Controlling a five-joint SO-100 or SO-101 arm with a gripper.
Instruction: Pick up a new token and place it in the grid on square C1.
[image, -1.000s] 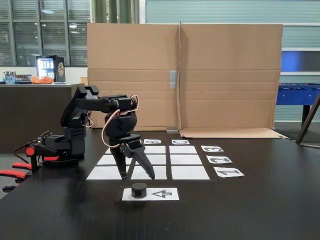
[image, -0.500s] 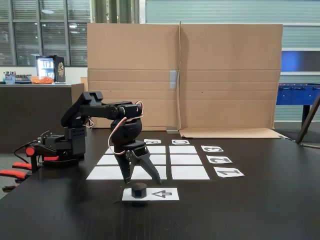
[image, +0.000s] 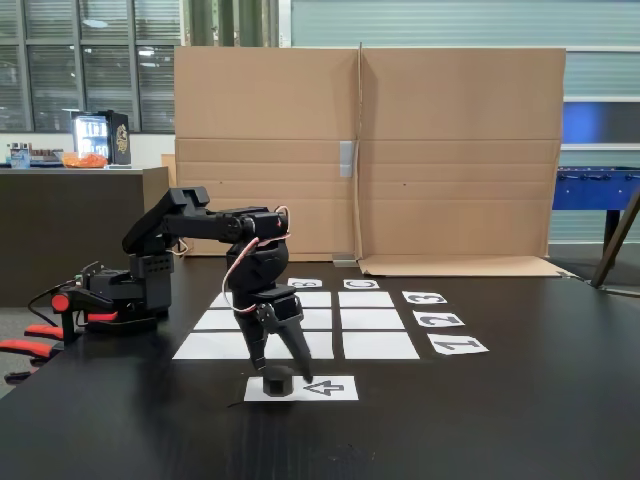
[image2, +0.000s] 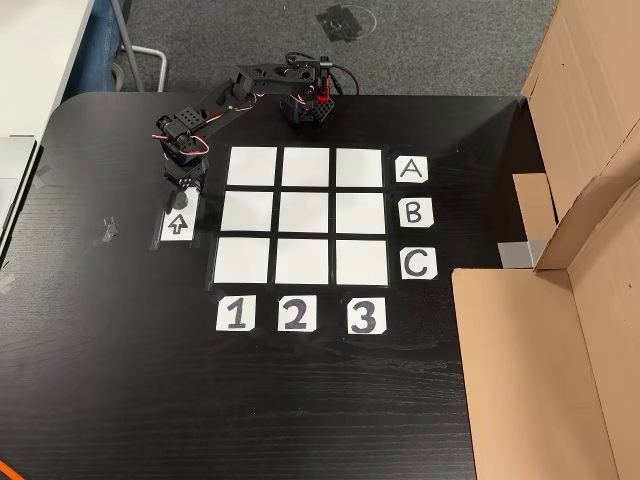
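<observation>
Landmark: the arrow strip (image: 302, 388), white paper on the black table (image: 480, 420), nearest the fixed camera.

Token (image: 277, 380) sits on the blank end of the arrow strip, ahead of the arrow's point, left of the arrow in the fixed view. Squat black puck, no long axis worth noting, so the approach angle should not matter.

Gripper (image: 283, 371) hangs directly over that end of the strip, pointing down. Jaws are parted, one finger to each side of the token, tips down at about the token's top. Nothing held. Contact with the token: cannot tell. In the other view the gripper (image2: 180, 197) covers the token's spot.

Key relation: token lies straight below, between the jaws. Judgement: a slight further drop, then close.

Beyond the strip: the grid (image2: 305, 214). Square C1 (image2: 243, 261) is the corner just past the strip's arrow end, unoccupied. All nine squares look bare.
</observation>
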